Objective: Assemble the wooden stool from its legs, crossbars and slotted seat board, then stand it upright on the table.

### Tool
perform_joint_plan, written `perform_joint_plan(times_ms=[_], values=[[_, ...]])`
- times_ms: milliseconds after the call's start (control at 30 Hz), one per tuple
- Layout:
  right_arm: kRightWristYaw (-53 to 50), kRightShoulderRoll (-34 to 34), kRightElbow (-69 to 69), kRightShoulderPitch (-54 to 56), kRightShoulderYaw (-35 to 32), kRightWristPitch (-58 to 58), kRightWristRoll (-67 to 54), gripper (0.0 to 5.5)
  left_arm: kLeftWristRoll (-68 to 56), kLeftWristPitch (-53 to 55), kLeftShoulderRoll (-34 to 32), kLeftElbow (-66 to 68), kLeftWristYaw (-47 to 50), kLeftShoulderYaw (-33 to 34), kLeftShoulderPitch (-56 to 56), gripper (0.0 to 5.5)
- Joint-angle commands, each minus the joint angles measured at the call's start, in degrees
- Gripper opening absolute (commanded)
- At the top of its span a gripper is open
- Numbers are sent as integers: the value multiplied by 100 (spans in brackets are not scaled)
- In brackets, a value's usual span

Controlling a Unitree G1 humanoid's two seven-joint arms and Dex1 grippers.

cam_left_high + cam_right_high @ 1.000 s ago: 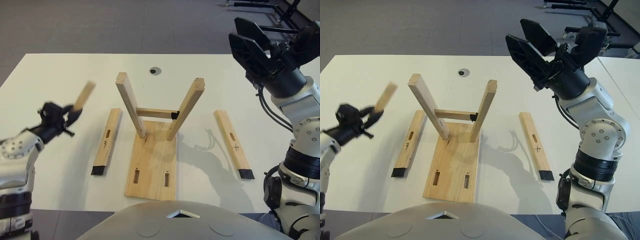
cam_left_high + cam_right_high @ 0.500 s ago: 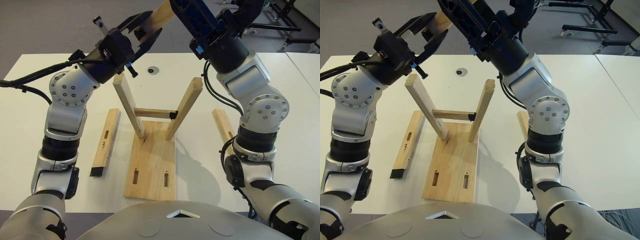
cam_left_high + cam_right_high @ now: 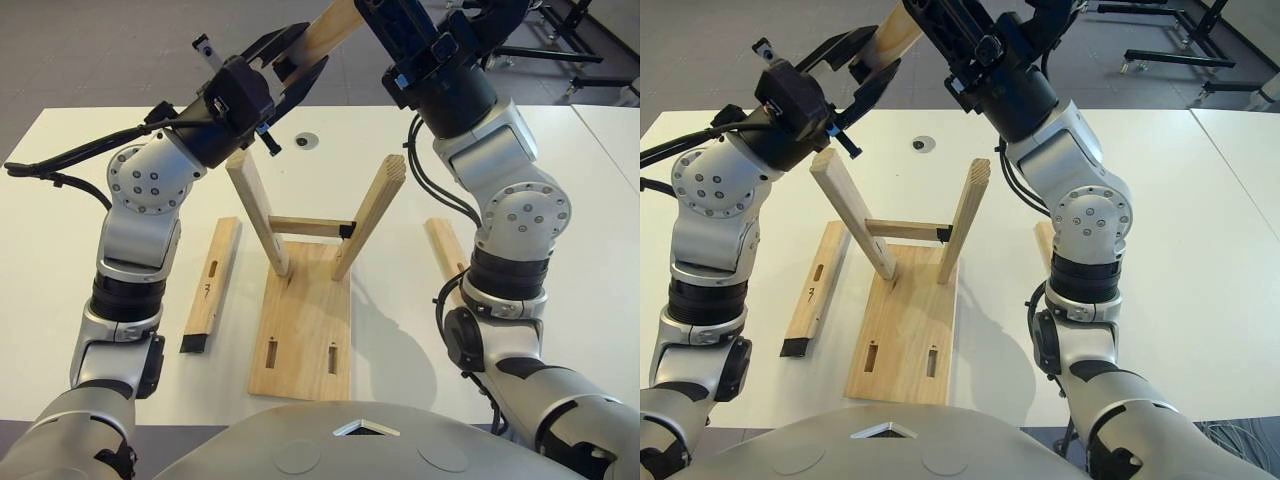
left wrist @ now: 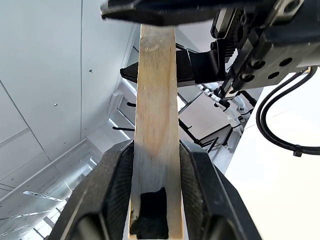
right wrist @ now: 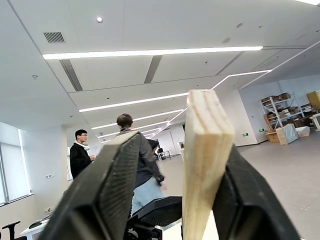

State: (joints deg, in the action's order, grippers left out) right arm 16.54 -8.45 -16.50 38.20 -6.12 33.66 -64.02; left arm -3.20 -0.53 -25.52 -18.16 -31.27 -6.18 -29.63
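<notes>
Within a second both arms have come up from the table's sides to meet high over the far end of the seat board [image 3: 300,330]; over the last half-second they have barely drifted. The seat board lies flat nearest me, two slots at its near end unfilled. One loose leg [image 3: 213,283] lies just beside it on the left and the other loose leg [image 3: 441,244] on the right. At the board's far end the left planted leg [image 3: 257,210] and the right planted leg [image 3: 371,215] lean outward in their slots, a fitted crossbar [image 3: 308,227] bridging them. Above and beyond those, well clear of the board, the left gripper [image 3: 308,48] pinches the second crossbar [image 3: 330,27] tight between both fingers. The right gripper [image 5: 175,150] straddles its other end, one finger against the wood, a gap beside the other. It looks like a mid-air hand-over. I'd say the right must close squarely before the left lets go, then bring the piece down toward the loose legs.
</notes>
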Motion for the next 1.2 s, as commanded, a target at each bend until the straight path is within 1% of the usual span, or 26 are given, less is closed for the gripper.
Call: perform_joint_plan(times_ms=[33,100,133,200,233,367,400,433,500,567,600,700,800,833,867,900,967,1067,1133,1200], values=[[-2,75,32,49,26,-45,171,153,28,112,-12,-124,-39,-29,66,128],[82,130,25,41,-13,-92,163,112,0,185,-7,-142,-50,-22,74,128],[150,144,0,27,-35,-108,123,82,-20,228,-3,-148,-56,-20,74,128],[249,163,-38,7,-68,-128,65,48,-63,311,-2,-169,-73,-16,62,128],[278,171,-51,4,-80,-144,62,42,-73,348,-11,-175,-77,-9,57,128],[328,198,-75,-3,-90,-217,138,40,-305,541,81,-238,-16,117,68,128],[322,212,-85,-3,-96,-236,159,40,-280,539,76,-246,25,139,75,166],[301,220,-94,5,-119,-268,200,40,-248,543,70,-247,75,165,86,171],[207,182,-108,18,-206,-344,313,40,-213,537,83,-225,162,218,75,204],[104,11,-53,36,-509,-401,271,40,-197,599,95,-221,310,369,79,245],[103,-79,5,44,-663,-399,196,40,-209,667,81,-267,368,462,121,255],[-55,-443,318,27,-1224,-351,10,40,-188,847,-16,-414,499,733,341,263],[14,-1511,287,-623,-1374,-5,709,40,159,948,-120,-529,962,1179,578,263],[12,-1818,241,-906,-1389,143,929,40,255,1029,-143,-661,1106,1353,718,263],[-161,-1980,200,-1156,-1510,342,951,40,309,1123,-147,-803,1235,1537,867,263],[-329,-2070,183,-1355,-1599,497,997,40,353,1228,-149,-984,1342,1739,1047,263],[-456,-2184,172,-1630,-1543,707,1163,40,504,1490,-164,-1462,1542,2158,1493,263],[-650,-2300,-374,-2481,-1426,1172,1290,40,667,1830,-109,-2089,1773,2767,2108,263],[-617,-2425,-829,-3127,-1384,1349,1394,40,687,1947,-54,-2364,1868,3050,2377,263],[-539,-2531,-1158,-3679,-1380,1387,1574,40,656,2014,-10,-2519,1937,3188,2532,263]])
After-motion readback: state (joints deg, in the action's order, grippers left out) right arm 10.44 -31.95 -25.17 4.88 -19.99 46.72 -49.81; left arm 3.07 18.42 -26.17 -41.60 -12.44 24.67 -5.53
